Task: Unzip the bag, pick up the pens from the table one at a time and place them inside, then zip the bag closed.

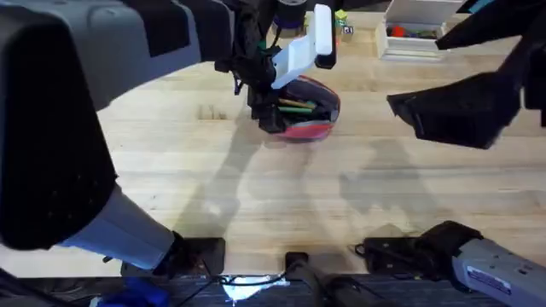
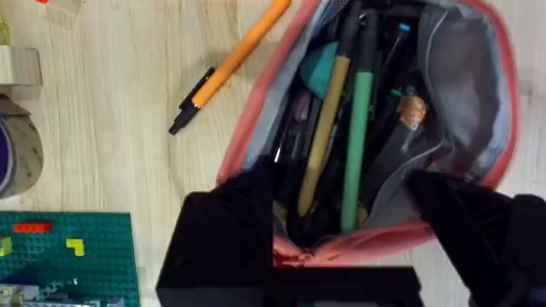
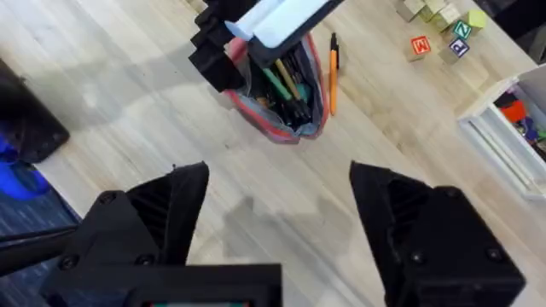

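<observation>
- Overhead — the bag (image 1: 305, 109) is lying on the table (image 1: 281, 188) toward the far middle, its mouth gaping and long items showing inside. The left gripper (image 1: 266, 109) is reaching down at the bag's near-left end; judging by its position, it is steadying the pouch or has just let a pen go into it. The right gripper (image 1: 452, 111) is hanging high over the right side, well apart from the bag, with bare planks lying open under it. A white box (image 1: 412, 36) is sitting at the far right edge.
- Left wrist — the left gripper (image 2: 341, 213) is standing with its fingers (image 2: 235, 222) spread either side of the bag's (image 2: 478, 94) end, straddling the rim rather than pinching it. The green pen (image 2: 357, 141) is already lying inside among tan sticks and dark items. The orange pen (image 2: 235, 60) is lying on the table (image 2: 111, 136) just beside the pouch's outer wall, not touching it as far as can be told. A green baseplate (image 2: 64, 256) and a tape roll (image 2: 17, 153) are crowding the near corner.
- Right wrist — the right gripper (image 3: 277, 213) is hovering with fingers wide apart and nothing between them, looking down on the bag (image 3: 286, 94) and the orange pen (image 3: 332, 72) beside it. Lettered blocks (image 3: 439, 38) are sitting beyond. Judgement — one pen is waiting outside; room for approaching it is good on the side away from the pouch, tight on the pouch side.
</observation>
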`<state>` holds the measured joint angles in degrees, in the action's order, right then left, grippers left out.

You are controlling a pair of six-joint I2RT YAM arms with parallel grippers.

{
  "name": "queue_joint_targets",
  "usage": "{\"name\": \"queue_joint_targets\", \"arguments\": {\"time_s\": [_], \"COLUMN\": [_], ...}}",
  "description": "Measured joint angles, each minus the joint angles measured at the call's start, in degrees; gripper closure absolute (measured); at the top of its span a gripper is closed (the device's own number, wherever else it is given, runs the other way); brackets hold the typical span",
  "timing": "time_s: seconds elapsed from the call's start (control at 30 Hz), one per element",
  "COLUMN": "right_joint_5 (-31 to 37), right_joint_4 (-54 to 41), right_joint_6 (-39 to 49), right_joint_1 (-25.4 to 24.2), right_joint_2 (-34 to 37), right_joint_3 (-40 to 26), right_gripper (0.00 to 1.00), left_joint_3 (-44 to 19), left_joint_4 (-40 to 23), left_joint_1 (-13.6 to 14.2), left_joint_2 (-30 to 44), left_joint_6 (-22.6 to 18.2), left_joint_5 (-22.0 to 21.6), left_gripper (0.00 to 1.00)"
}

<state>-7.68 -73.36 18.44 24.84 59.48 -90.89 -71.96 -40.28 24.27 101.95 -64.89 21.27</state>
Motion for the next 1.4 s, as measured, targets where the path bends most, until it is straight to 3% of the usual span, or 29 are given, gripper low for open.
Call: {"name": "queue_joint_targets", "arguments": {"time_s": [0.27, 0.57, 1.03, 1.2, 1.4], "right_joint_5": [0.0, 0.0, 0.0, 0.02, 0.18], "right_joint_4": [0.0, 0.64, 8.75, 12.24, 22.29], "right_joint_6": [0.0, 0.01, 0.02, -0.37, -3.71], "right_joint_1": [0.0, 0.0, 0.0, 0.0, 0.0], "right_joint_2": [0.0, 0.0, 0.4, 4.61, 14.38], "right_joint_3": [0.0, 0.0, 0.0, 0.0, 0.0], "right_gripper": [0.005, 0.005, 0.005, 0.005, 0.005], "left_joint_3": [0.0, 0.0, 0.0, 0.0, 0.0], "left_joint_4": [-0.34, -1.49, -14.88, -16.55, -17.86], "left_joint_1": [-0.09, -2.68, -6.83, -8.46, -10.8], "left_joint_2": [-1.69, -13.32, -24.9, -29.08, -33.15], "left_joint_6": [2.08, 7.78, 17.15, 20.92, 25.92], "left_joint_5": [0.23, 0.11, -0.2, -2.82, -5.13], "left_gripper": [0.007, 0.007, 0.007, 0.007, 0.007]}}
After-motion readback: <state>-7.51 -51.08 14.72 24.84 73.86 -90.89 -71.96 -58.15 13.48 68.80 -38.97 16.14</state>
